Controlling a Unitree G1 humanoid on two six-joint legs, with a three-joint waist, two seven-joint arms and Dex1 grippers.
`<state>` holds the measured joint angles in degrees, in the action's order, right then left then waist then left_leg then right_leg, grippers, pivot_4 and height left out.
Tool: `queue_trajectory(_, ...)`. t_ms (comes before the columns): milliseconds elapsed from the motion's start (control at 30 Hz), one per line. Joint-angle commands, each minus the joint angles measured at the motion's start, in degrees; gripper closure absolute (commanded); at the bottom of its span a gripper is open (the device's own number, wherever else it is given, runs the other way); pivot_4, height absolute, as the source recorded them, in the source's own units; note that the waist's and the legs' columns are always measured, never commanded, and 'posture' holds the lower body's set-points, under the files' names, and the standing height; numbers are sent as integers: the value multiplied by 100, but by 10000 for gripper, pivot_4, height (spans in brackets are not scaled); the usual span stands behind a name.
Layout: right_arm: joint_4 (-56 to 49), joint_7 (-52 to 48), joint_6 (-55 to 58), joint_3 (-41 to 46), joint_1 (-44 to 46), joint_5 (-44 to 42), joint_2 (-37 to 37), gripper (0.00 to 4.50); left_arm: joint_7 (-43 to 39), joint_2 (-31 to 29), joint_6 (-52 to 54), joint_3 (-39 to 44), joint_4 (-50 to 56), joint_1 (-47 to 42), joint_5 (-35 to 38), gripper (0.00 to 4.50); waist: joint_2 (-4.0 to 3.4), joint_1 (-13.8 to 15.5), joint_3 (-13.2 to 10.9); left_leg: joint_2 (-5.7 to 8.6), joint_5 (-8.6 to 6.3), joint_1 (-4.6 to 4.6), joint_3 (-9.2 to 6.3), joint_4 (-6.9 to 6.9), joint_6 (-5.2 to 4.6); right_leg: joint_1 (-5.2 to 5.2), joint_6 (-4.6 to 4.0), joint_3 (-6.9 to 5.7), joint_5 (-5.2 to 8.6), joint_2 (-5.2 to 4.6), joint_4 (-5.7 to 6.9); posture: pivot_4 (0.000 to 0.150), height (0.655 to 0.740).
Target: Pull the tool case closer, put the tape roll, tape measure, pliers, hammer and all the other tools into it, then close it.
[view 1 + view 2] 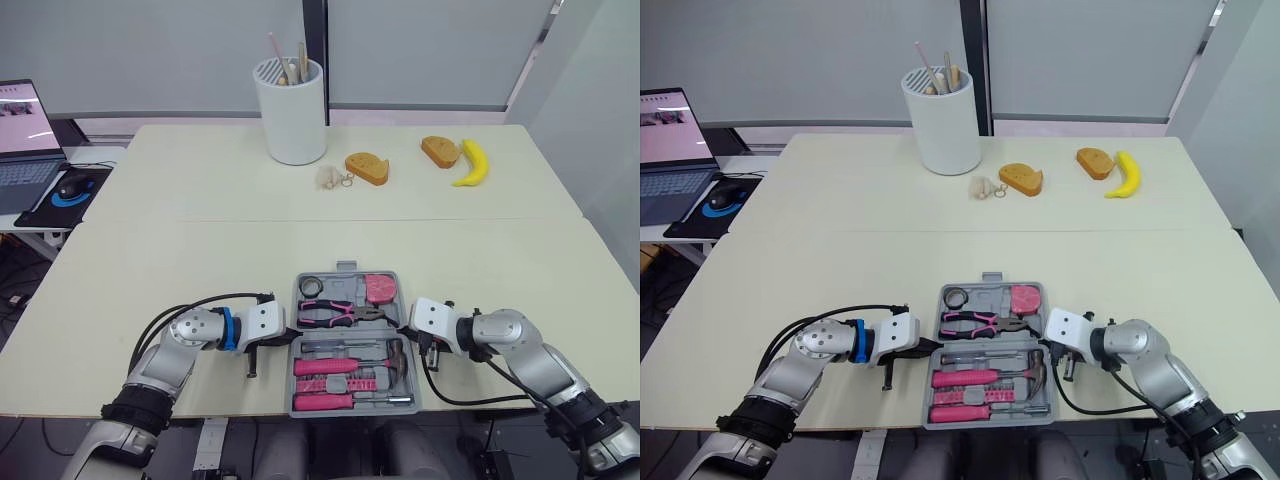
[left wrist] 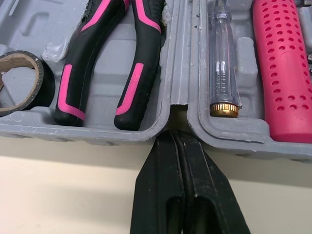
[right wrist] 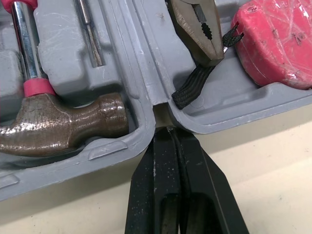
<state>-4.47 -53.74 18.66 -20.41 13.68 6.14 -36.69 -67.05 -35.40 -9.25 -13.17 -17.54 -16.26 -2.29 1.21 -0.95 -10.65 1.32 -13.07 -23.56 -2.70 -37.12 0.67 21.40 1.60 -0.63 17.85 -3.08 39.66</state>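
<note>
Case [image 2: 97, 132] is stiff plastic, heavy with tools [image 1: 325, 366] (they may spill); lift one half by its outer rim. Left gripper [image 2: 174, 135] and right gripper [image 3: 168, 129], pinched closed and empty, point at its hinge [image 2: 178, 73].

We see the tape roll [image 2: 44, 83] and the laptop [image 1: 25, 140] cut off at an edge; the pale thing [image 1: 327, 178] by the bread [image 1: 366, 168] is too small to name.
</note>
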Motion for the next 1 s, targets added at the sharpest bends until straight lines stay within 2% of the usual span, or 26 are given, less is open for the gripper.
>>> queue_trajectory(33, -391, -114, -65, -85, -11, -129, 102, 45000, -46, 115, -76, -145, 341, 27, 134, 44688, 0, 0, 0, 0, 0, 0, 0, 0, 0, 0, 0, 0, 0, 0, 0, 1500, 7400)
queue_trajectory(633, -57, 79, -118, 15, 274, -60, 267, 45000, 286, 323, -318, -126, -281, -397, -155, 44688, 0, 1, 0, 0, 1, 10, 3, -7, 0, -2, 0, -1, 0, 1, 20, 1500, 7400)
queue_trajectory(1000, -121, -96, -19, -55, 255, -120, 211, 45000, 175, 273, -255, -132, -107, -243, -93, 44688, 0, 0, 0, 0, 1, 11, 3, -7, 0, -2, 0, 0, 0, 0, 21, 1500, 7400)
